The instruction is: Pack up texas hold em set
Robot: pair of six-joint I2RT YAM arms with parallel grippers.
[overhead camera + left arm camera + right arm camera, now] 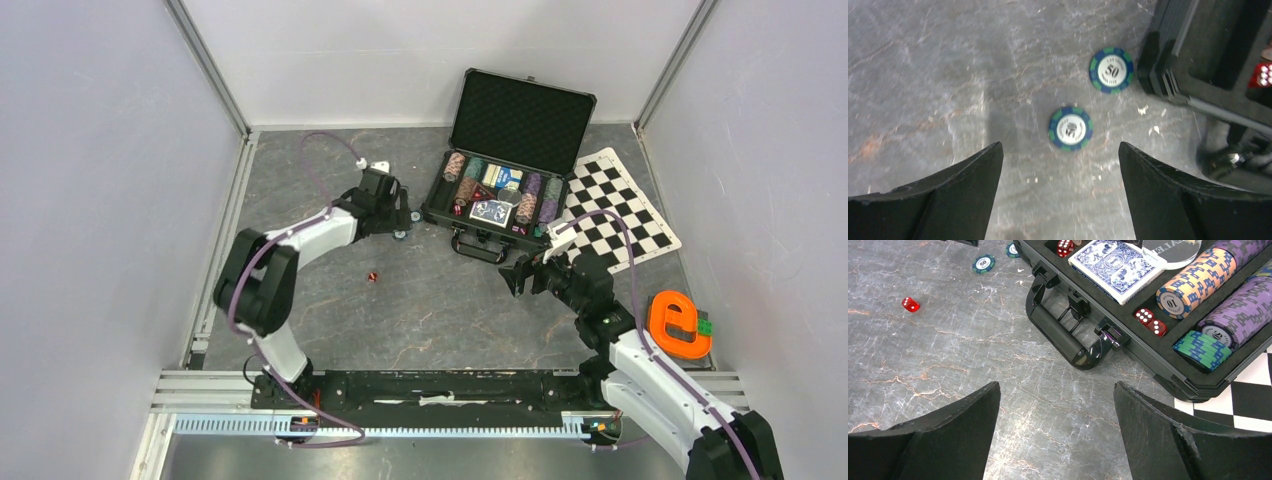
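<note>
Currently the black case (465, 226) lies open on the grey table (420, 320), its foam-lined lid (520, 110) standing up along the far edge and its handle (1055, 332) on the near edge. Inside the case sit rows of striped chips, among them an orange-and-blue row (1193, 282), a purple row (1238, 315) and a short green-and-blue stack (1203, 347) by the front wall. A blue card deck (1118, 267) lies in the middle of the case, and two red dice (1150, 322) rest in a compartment just behind the front wall, between the deck and the chip rows. Outside the case, two blue-and-green chips lie flat on the table off the end nearest the left arm: one (1111, 70) close to the case's corner, the other (1070, 128) a little farther from it. A single red die (371, 276) lies well apart from the case, in front of that same end. The left gripper (1059, 146) hovers over the farther chip with its jaws spread wide, holding nothing. The right gripper (1057, 385) hangs in front of the case's handle, jaws likewise wide apart and empty. A checkered mat (615, 210) lies against the case's other end, and an orange ring-shaped object (678, 325) sits beyond the mat, well away from the case.
</note>
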